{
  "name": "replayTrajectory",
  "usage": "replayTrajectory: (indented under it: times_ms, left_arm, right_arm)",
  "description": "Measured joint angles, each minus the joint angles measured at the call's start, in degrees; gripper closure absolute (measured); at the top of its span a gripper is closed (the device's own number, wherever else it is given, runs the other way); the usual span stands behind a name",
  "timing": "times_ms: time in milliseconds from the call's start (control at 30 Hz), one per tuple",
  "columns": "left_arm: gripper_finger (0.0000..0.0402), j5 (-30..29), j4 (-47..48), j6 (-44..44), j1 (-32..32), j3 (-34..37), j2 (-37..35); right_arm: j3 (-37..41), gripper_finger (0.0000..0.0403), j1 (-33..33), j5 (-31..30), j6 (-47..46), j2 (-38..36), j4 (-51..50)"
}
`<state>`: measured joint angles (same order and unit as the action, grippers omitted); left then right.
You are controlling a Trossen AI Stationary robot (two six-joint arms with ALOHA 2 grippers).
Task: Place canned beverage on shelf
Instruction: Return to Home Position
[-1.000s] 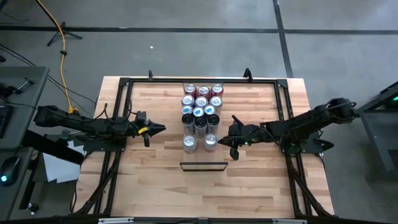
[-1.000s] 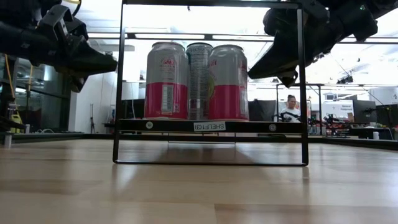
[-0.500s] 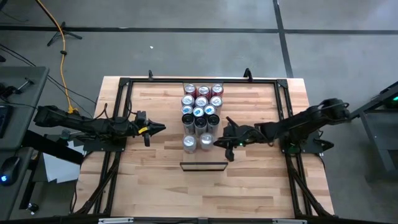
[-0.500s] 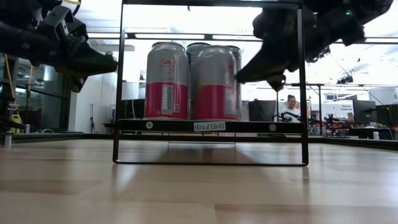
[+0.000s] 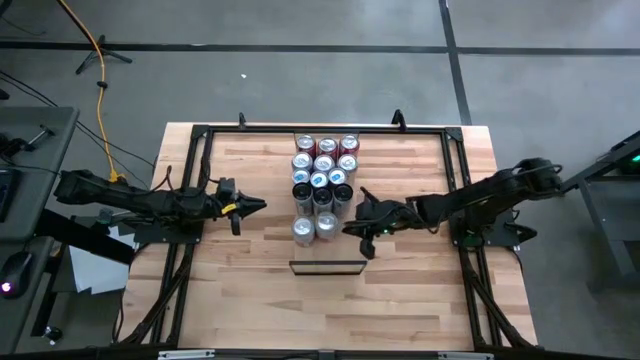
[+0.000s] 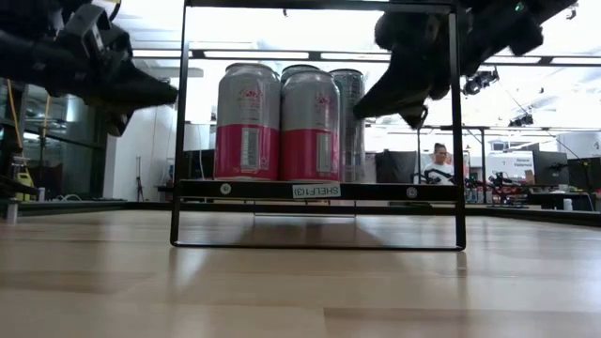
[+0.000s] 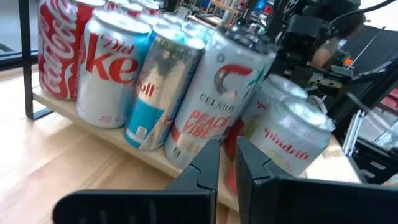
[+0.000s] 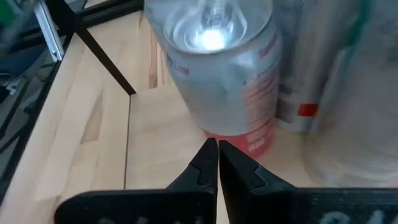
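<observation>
My right end effector [image 8: 217, 148] is clenched, empty, before a silver-and-pink can [image 8: 222, 68]; its label is blurred

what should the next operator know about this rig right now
Left gripper: shut, empty, hovering left of the can rows.
Right gripper: shut, empty, its tip just short of the right side of the front right can, which stands upright beside the front left can.
Shelf: carries the cans in rows running back toward the far edge of the table; the frame's front end is free of cans.
Done: all cans in view stand on the shelf.
Left: probably only straightening the front pair, then pulling both arms clear. No loose can shows on the table.
</observation>
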<state>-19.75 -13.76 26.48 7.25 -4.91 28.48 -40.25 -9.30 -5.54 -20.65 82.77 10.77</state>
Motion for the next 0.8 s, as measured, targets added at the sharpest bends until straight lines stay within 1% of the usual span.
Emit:
replayTrajectory:
  times_ms: [133, 333, 400, 500, 600, 667, 733, 800]
  left_arm:
    - [0.0402, 1.28, -0.25, -2.23, -0.15, -2.82, -1.07]
    - [0.0402, 0.94, -0.68, -11.48, -0.31, -10.94, -1.52]
    - [0.0401, 0.83, -2.23, -12.78, -1.07, -13.06, -1.52]
    - [0.0401, 2.08, -7.61, -15.58, -2.10, -14.71, -1.55]
    - [0.0401, 5.58, -14.36, -17.94, -3.17, -15.12, -1.69]
    - [0.0401, 8.05, -16.53, -18.18, -4.19, -15.18, -1.72]
    - [0.0401, 9.02, -15.69, -17.94, -5.18, -15.18, -1.72]
    - [0.0402, 9.13, -12.52, -18.15, -6.15, -15.16, -1.41]
  right_arm:
    - [0.00, 0.0403, 0.00, -0.14, 0.11, -6.46, -4.26]
    - [0.00, 0.0403, 0.27, -3.94, 0.13, -17.51, -6.54]
    - [0.00, 0.0403, 0.82, -4.70, 0.13, -20.68, -6.22]
    - [0.00, 0.0403, 2.11, -4.86, 0.02, -24.77, -4.99]
    - [0.00, 0.0403, 3.93, -4.89, 0.11, -27.67, -3.84]
    - [0.00, 0.0403, 5.40, -4.78, 0.11, -28.76, -3.74]
    - [0.00, 0.0403, 6.94, -3.23, 0.12, -29.04, -3.68]
    - [0.01, 0.0403, 8.32, -0.85, -0.01, -29.04, -3.95]
